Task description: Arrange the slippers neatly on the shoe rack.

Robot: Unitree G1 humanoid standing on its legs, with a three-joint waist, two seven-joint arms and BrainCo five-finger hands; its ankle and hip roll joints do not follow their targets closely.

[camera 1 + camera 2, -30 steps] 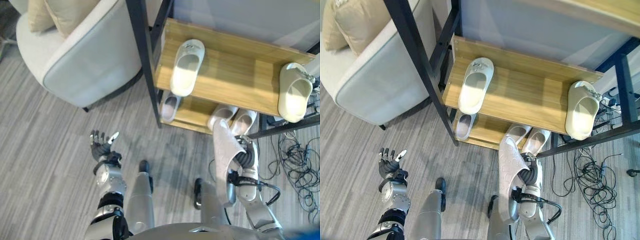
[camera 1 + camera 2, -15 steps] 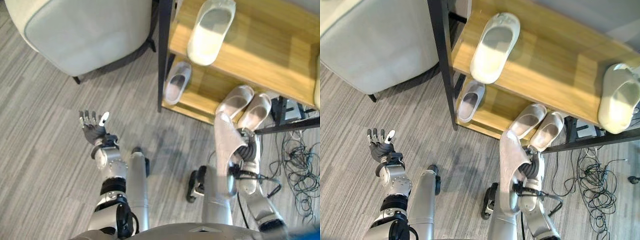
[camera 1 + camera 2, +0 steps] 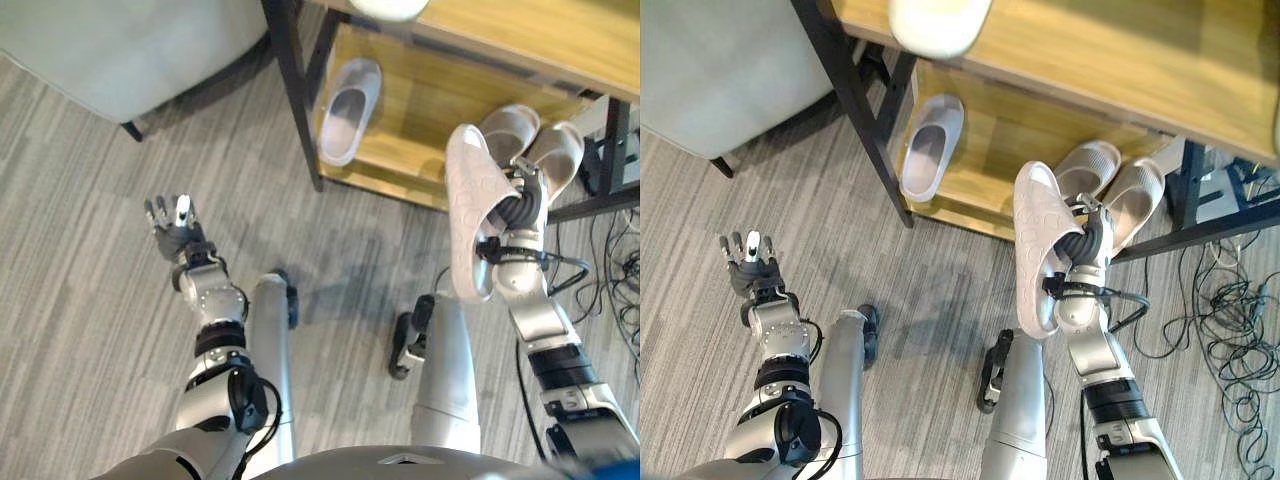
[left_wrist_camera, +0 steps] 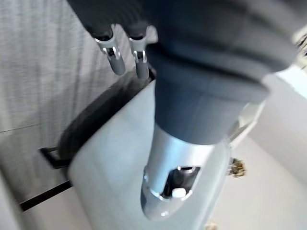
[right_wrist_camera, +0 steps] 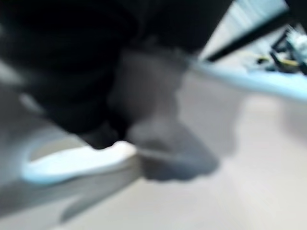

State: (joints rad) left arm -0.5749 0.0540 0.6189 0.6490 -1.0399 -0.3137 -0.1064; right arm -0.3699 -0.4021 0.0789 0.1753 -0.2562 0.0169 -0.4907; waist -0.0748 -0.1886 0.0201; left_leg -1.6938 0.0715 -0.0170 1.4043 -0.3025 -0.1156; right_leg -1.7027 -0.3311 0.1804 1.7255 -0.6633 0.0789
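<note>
You had the right hand [image 3: 1083, 252] closed around a pale slipper [image 3: 1037, 245], its fingers curled into the slipper from the side and the textured sole turned outward, toe end raised toward the shoe rack [image 3: 1035, 120]. The slipper was held on edge in the air, just in front of the front edge of the lower shelf [image 3: 990, 205], above the grey floor [image 3: 930, 300]. Right behind it, a pair of beige slippers [image 3: 1110, 185] lay side by side near the right end of that lower shelf, toes pointing in. A single grey slipper [image 3: 930, 147] lay near the left end of the same shelf, close to the black corner post [image 3: 855, 105]. On the upper shelf, the heel of a cream slipper [image 3: 938, 22] showed at its front edge. Your left hand [image 3: 175, 224] was held up over the floor, well apart from the rack, fingers straight and spread, holding nothing. A pale armchair [image 3: 120, 45] stood to the left of the rack
</note>
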